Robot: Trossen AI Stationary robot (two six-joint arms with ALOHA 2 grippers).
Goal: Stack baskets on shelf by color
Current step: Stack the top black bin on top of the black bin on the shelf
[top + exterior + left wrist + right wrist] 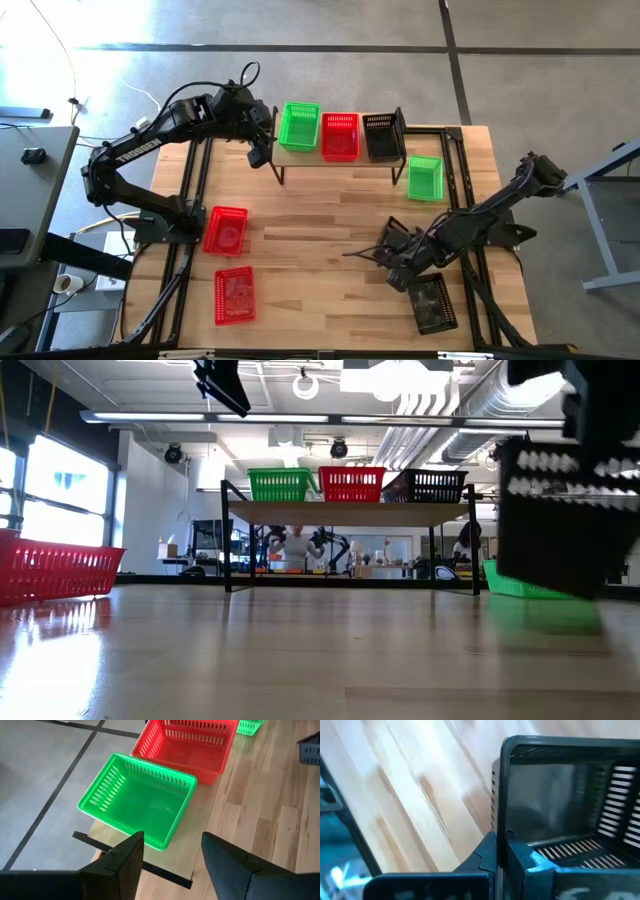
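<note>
Right jaws [412, 277] low at the near right of the bench [330, 260], closed on the rim of a black basket [433, 303]. Two red baskets [226, 230] lie near left, one green basket [425, 178] on the bench beside the shelf's right end. Shelf [335, 160] at the far edge carries green [299, 127], red [340, 136] and black [381, 135] baskets, left to right. Left jaws [170, 860] hover above the shelf's green basket, spread apart, empty.

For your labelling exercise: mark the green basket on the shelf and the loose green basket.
Green basket on the shelf [299, 127], high view, its floor.
Loose green basket [425, 178], high view, its floor.
</note>
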